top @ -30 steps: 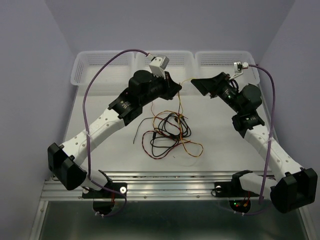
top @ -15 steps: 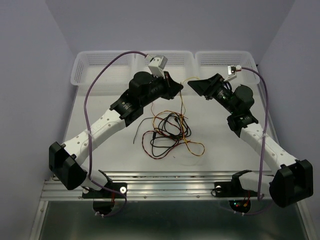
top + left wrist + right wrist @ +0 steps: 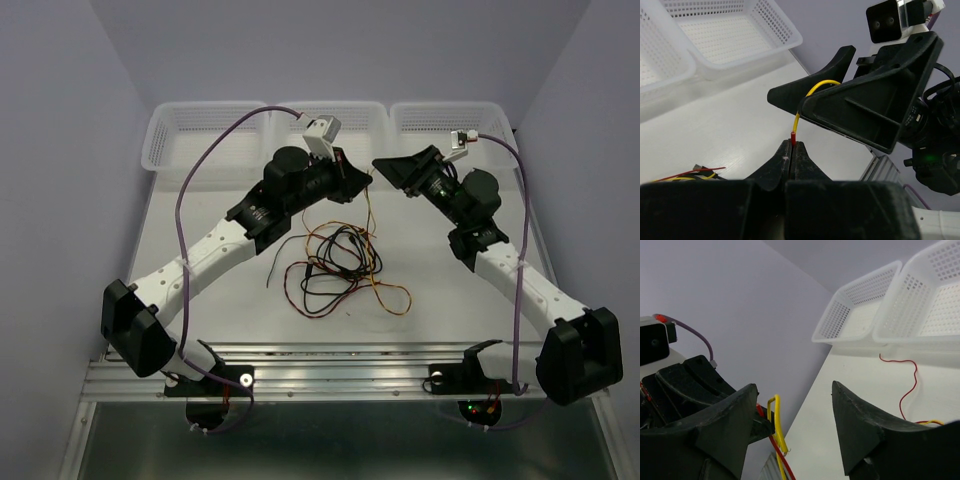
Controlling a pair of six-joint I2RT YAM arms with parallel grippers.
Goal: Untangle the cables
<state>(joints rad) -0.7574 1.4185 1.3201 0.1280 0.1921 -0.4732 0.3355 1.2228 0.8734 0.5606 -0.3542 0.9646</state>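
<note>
The yellow cable (image 3: pixel 386 296), red cable (image 3: pixel 300 285) and black cable (image 3: pixel 345 240) lie tangled on the table's middle. My left gripper (image 3: pixel 352 180) is raised behind the tangle. In the left wrist view it (image 3: pixel 791 145) is shut on the yellow cable (image 3: pixel 812 90), with a short red piece (image 3: pixel 792 136) at the pinch. My right gripper (image 3: pixel 385 170) is open and empty, close to the left one. In the right wrist view the yellow loop (image 3: pixel 775 422) and a red strand (image 3: pixel 777 452) hang beside its left finger (image 3: pixel 725 425), within the open right gripper (image 3: pixel 794 390).
Three white mesh baskets (image 3: pixel 205 135) line the table's far edge; they show in the left wrist view (image 3: pixel 725 40) and the right wrist view (image 3: pixel 920 305). A loose red strand (image 3: pixel 910 385) lies below the baskets. Purple arm cables (image 3: pixel 185 190) arch over both arms.
The right gripper has moved left toward the left gripper, and the left gripper has edged right with the yellow cable. The gap between them has closed; the tangle has barely shifted.
</note>
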